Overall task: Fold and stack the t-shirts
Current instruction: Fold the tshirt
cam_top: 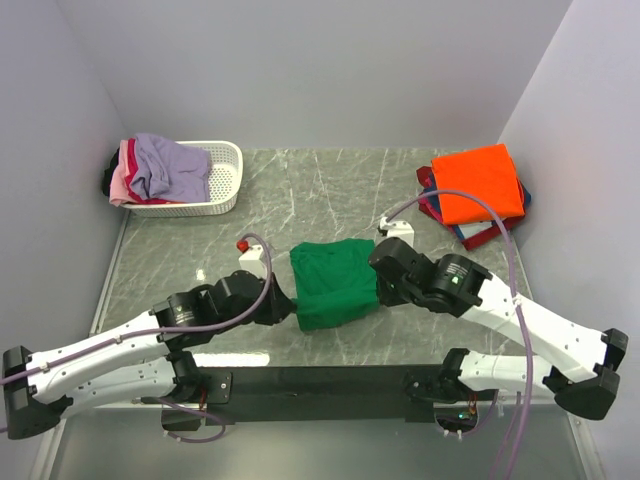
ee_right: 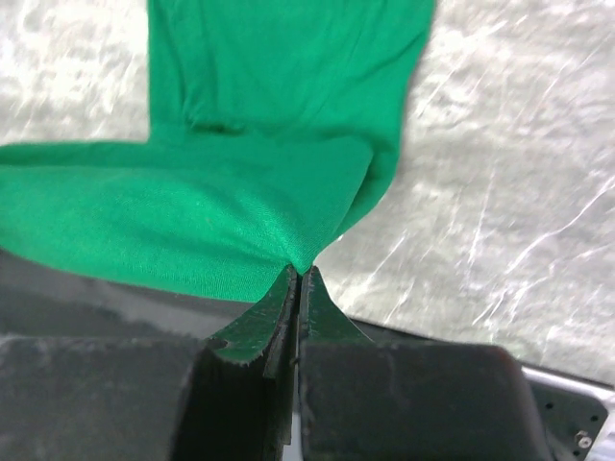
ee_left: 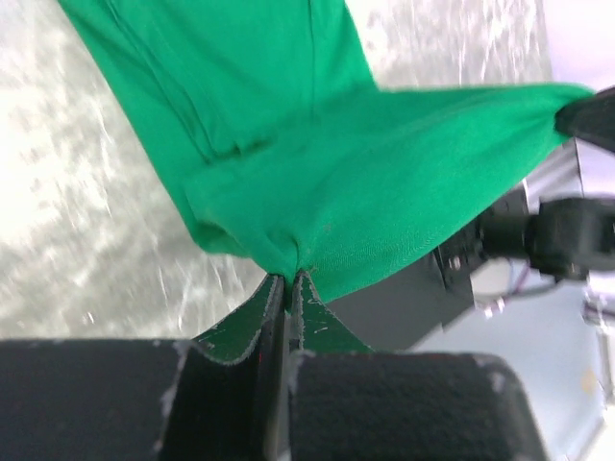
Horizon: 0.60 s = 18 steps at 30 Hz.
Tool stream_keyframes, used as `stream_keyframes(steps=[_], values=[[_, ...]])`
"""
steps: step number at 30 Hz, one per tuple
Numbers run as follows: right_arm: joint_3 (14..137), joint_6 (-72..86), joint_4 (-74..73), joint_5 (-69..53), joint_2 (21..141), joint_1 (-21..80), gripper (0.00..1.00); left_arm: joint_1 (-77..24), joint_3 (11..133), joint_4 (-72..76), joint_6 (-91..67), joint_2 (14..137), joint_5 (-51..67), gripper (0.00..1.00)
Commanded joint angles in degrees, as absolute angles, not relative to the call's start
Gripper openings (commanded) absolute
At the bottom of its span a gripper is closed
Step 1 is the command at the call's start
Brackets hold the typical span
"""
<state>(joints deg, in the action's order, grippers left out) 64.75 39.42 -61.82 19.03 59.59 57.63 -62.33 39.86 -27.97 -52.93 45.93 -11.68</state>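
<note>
Left gripper [ee_left: 288,280] and right gripper [ee_right: 296,274] both clamp green t-shirt [cam_top: 335,282] mid-fold; orange-topped stack [cam_top: 480,183] done; shirts [cam_top: 165,168] in basket [cam_top: 228,180] remain unfolded.

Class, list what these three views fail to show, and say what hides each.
- Top view: shirts under the orange shirt; it covers all but red, navy and light grey edges.
- Top view: basket contents beneath the lavender shirt.
- Top view: tips of the left gripper and right gripper, hidden by their wrists and the green shirt.
- Wrist views: the green shirt's far end, cut by the top edge.
</note>
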Motion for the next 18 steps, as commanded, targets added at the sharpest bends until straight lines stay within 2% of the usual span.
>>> stream_keyframes(steps=[1,8,18], values=[[66.53,36.57,-58.01,24.08,60.73,55.82,0.0,-62.49,43.59,-24.0,-49.66,47.37,-18.8,0.01],[66.97,33.23,-53.53,24.17,63.01,52.12,0.0,-60.74,45.96,-22.06,-46.68,50.89,-21.88,0.01],[65.48,28.75,-47.38,21.62,65.83,46.59,0.0,-52.3,43.95,-16.01,-42.19,54.14,-14.51,0.01]])
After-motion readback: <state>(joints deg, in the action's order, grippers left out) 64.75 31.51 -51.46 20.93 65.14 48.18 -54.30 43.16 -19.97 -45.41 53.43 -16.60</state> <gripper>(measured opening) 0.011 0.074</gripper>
